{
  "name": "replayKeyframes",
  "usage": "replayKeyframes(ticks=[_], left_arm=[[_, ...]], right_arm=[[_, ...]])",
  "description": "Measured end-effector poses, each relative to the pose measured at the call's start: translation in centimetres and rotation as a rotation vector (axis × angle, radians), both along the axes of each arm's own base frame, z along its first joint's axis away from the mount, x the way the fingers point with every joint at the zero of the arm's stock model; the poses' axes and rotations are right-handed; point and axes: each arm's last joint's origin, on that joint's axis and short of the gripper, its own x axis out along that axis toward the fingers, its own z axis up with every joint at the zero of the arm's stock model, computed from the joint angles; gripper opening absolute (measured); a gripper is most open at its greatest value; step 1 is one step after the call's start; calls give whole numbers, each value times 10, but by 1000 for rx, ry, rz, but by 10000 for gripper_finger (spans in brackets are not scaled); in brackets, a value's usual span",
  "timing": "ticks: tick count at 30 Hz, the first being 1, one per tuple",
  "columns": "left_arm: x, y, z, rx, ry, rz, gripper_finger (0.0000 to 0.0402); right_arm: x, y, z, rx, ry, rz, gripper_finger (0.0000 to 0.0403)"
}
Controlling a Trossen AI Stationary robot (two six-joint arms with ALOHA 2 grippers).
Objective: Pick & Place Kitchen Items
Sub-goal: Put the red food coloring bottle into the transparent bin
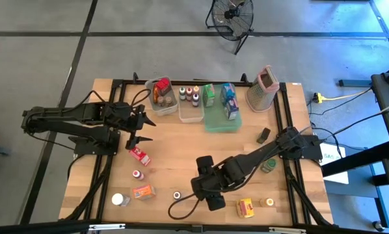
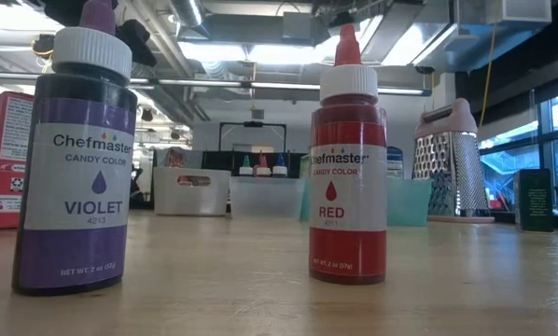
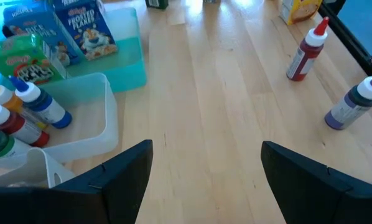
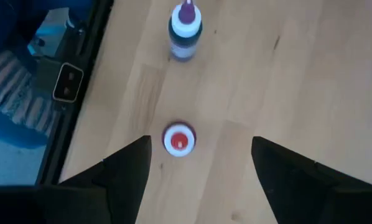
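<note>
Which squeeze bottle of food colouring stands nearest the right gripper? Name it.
The red Chefmaster bottle, upright just ahead of the open right gripper; the violet bottle stands farther off.

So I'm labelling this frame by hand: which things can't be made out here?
- Red box, low view: cut off by the picture's edge and partly behind the violet bottle.
- Jars in the clear bin, high view: too small to read.
- Dark box, low view: label too small.
- Small jar, high view: partly under the right arm.
</note>
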Motion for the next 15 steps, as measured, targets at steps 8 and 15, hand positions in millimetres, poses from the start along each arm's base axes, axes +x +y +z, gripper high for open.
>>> replayKeyframes(ticks=[8,15], left_arm=[[4,0,0,-16,-8,12,295],[7,0,0,-38,-16,28,295]], right_arm=[[7,4,-22,-16,64,-6,277],[14,9,-45,-30,116,-25,277]])
